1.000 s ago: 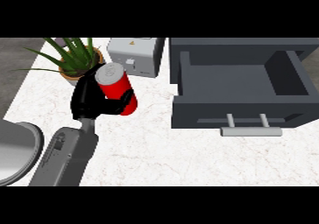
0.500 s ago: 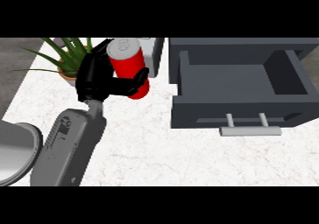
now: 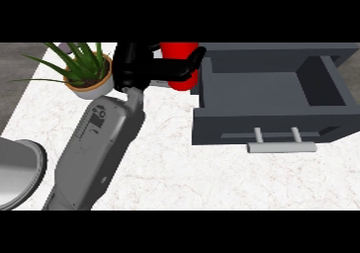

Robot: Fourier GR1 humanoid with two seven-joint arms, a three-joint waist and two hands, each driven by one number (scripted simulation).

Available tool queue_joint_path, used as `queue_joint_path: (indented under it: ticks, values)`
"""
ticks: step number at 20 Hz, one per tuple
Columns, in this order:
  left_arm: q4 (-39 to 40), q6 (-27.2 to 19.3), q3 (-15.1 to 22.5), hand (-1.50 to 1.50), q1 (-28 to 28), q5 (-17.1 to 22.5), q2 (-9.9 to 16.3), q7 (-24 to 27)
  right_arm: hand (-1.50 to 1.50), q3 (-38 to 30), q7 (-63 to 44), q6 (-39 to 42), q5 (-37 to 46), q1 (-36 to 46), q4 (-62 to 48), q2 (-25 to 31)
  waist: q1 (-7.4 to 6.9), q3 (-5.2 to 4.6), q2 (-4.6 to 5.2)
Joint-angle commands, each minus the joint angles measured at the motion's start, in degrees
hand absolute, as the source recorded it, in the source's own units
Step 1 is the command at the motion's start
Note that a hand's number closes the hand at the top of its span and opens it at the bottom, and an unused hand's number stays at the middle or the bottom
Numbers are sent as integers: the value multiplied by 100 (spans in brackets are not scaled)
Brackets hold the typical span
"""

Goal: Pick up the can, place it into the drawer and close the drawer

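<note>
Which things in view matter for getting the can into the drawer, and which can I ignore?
Part of the job:
- red can, held up by the left robot hand, beside the drawer's left wall
- open grey drawer with its front handle

Just lying about:
- potted plant at the counter's back left
- grey round object at the left edge

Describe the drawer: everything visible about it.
The drawer is dark grey, a matte open box pulled out toward the robot, with nothing showing on its bare floor. Its front panel carries a light grey bar handle on two posts. It sits at the counter's right side. The red can, held by the left hand, is at its left wall near the top corner; whether they touch cannot be told.
</note>
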State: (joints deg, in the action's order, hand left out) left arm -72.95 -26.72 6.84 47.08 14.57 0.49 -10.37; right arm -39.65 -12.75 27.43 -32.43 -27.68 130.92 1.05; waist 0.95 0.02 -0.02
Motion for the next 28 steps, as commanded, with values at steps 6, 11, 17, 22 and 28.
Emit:
queue_joint_path:
  ticks: [6,11,17,22,28]
  values:
    - [1068,-705,457,150,1123,381,-48,206,-150,294,214,-47,153,-191,-12,-101,78,2,9]
    - [1918,-332,84,150,1673,622,-48,492,-150,-73,-115,-159,4,506,-290,237,38,1,28]
    - [2912,-689,390,150,2584,1175,-49,729,-150,164,-167,-84,259,467,-114,-18,138,3,46]
    - [3228,-894,919,150,2791,1799,-49,1034,-150,230,-111,-127,390,560,-152,26,189,5,46]
    - [3985,-1107,1018,150,3572,2318,-49,951,-150,148,-162,-103,269,624,-284,122,300,11,69]
